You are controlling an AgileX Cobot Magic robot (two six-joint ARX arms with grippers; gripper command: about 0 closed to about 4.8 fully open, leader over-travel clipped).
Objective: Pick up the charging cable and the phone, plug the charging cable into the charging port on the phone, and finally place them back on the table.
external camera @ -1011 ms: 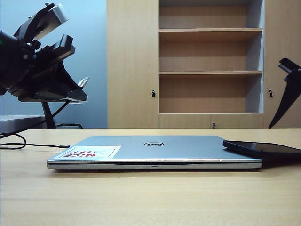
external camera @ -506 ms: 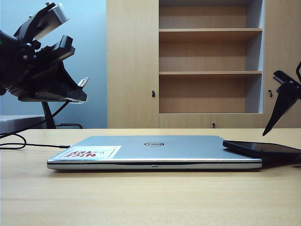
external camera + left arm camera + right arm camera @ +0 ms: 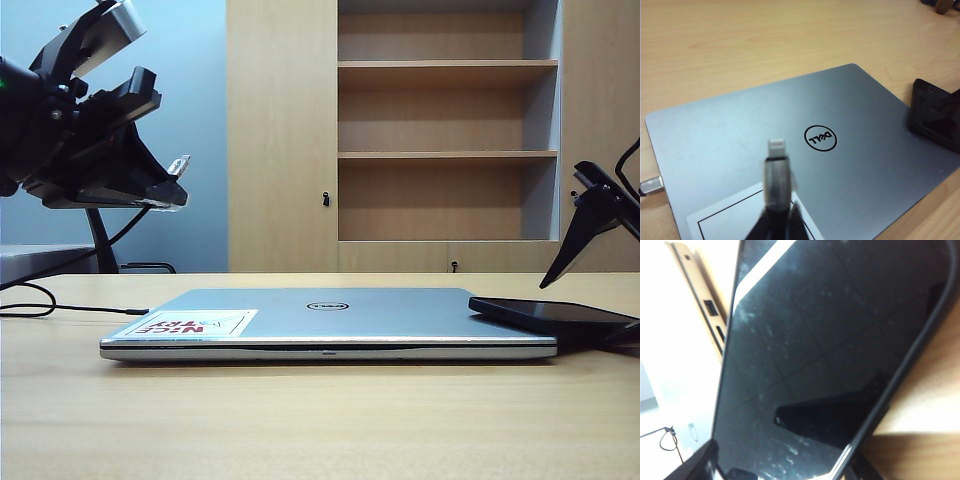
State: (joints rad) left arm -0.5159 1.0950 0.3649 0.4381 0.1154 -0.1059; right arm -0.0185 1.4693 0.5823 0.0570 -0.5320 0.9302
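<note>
Left gripper (image 3: 777, 225): raised left of the laptop (image 3: 330, 322), clamped on the charging cable (image 3: 776, 170), plug forward for insertion.
Right gripper (image 3: 590, 235): jaws wide, empty, above the phone (image 3: 555, 315).

phone (image 3: 553, 314): glossy black | laptop (image 3: 330, 322): silver | table (image 3: 300, 420): beige wood-grain | plug (image 3: 776, 149): silver-grey

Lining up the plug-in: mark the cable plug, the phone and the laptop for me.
cable plug (image 3: 776, 148): left wrist view, its silver tip.
phone (image 3: 545, 313): exterior view, middle of its dark screen.
laptop (image 3: 400, 310): exterior view, bare silver lid.
</note>
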